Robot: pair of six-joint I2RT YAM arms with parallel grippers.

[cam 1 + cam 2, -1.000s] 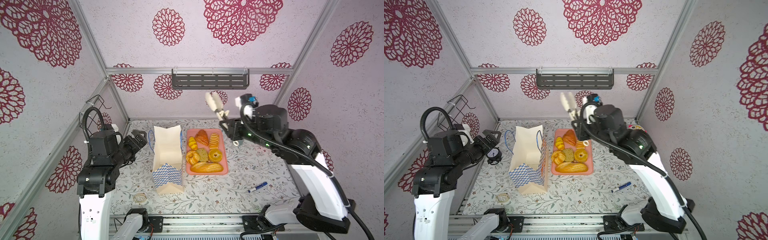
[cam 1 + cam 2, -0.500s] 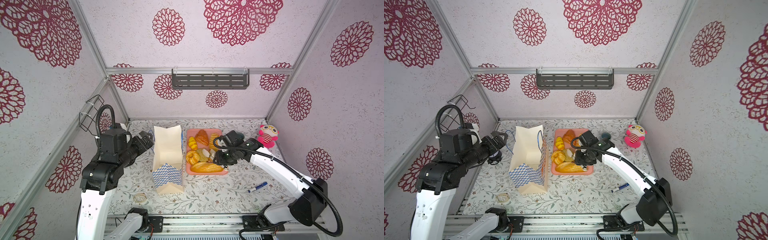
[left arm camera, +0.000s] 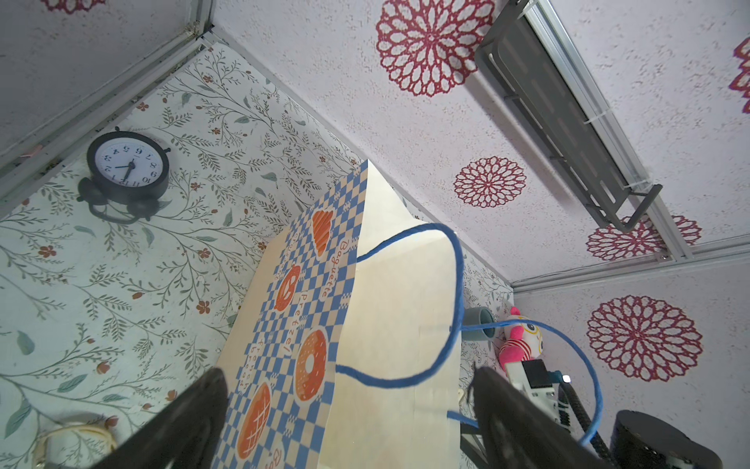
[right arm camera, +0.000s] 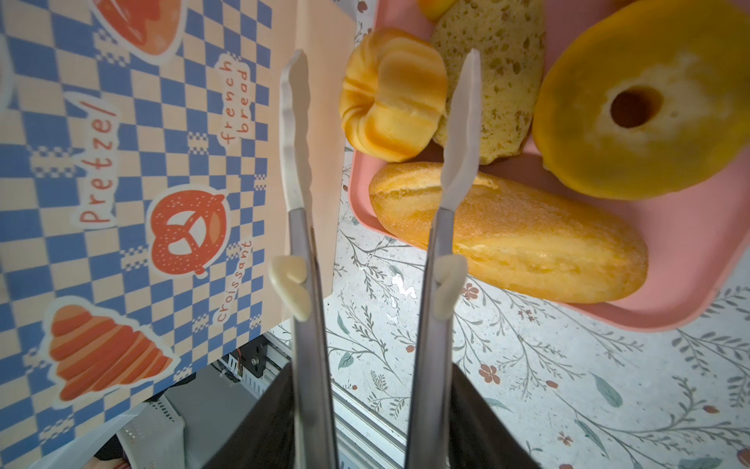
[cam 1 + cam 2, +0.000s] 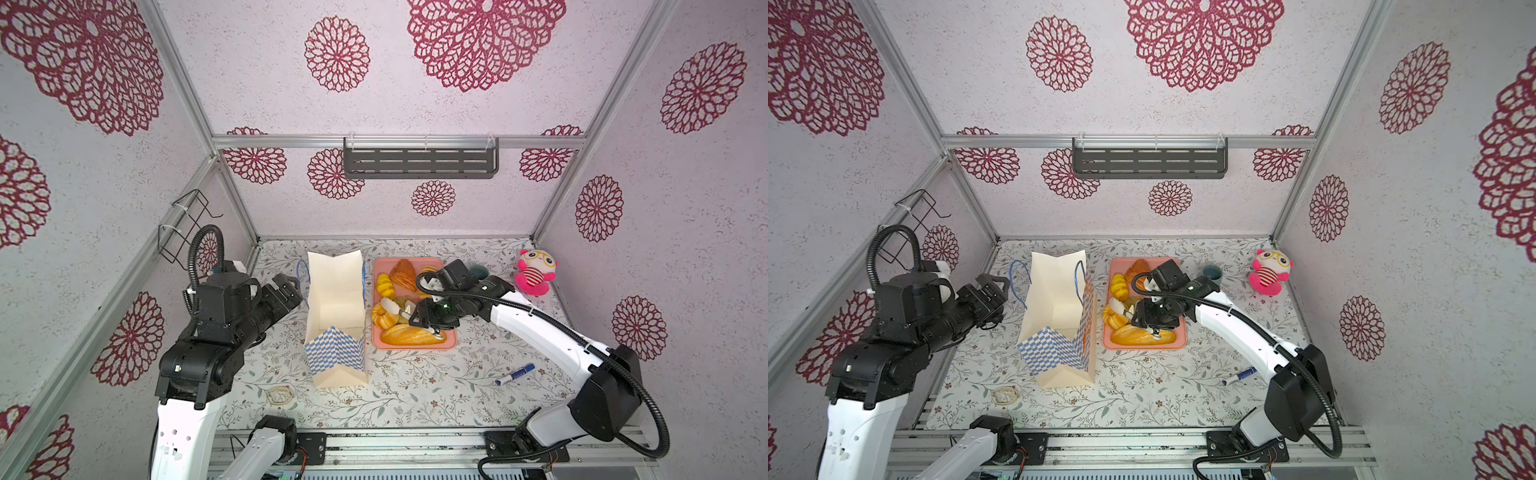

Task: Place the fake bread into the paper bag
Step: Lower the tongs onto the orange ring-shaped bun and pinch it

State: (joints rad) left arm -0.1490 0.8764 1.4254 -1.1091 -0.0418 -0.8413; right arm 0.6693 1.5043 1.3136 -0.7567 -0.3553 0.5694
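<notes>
The paper bag (image 5: 334,299) (image 5: 1054,299) (image 3: 389,325) (image 4: 121,162) stands open and upright left of the pink tray (image 5: 415,347) (image 4: 690,284). The fake bread lies on the tray: a long loaf (image 5: 409,334) (image 4: 507,239), a fluted ring (image 5: 384,318) (image 4: 391,93), a ring donut (image 4: 637,101), a speckled slice (image 4: 499,61) and a croissant (image 5: 403,272). My right gripper (image 5: 428,316) (image 5: 1150,313) (image 4: 371,406) is part open, holding metal tongs (image 4: 442,243). Their white tips are spread apart over the fluted ring. My left gripper (image 5: 291,286) (image 5: 994,286) (image 3: 349,410) stands open beside the bag's left wall, near a blue cord handle (image 3: 454,292).
A pink plush toy (image 5: 536,276) and a teal cup (image 5: 478,270) sit at the back right. A blue marker (image 5: 515,374) lies front right, a small ring (image 5: 281,395) front left, a black clock (image 3: 128,166) behind the left arm. A shelf (image 5: 419,160) hangs on the back wall.
My right arm swung down from high near the back wall to the tray, and the tongs' tips have spread. My left arm edged closer to the bag.
</notes>
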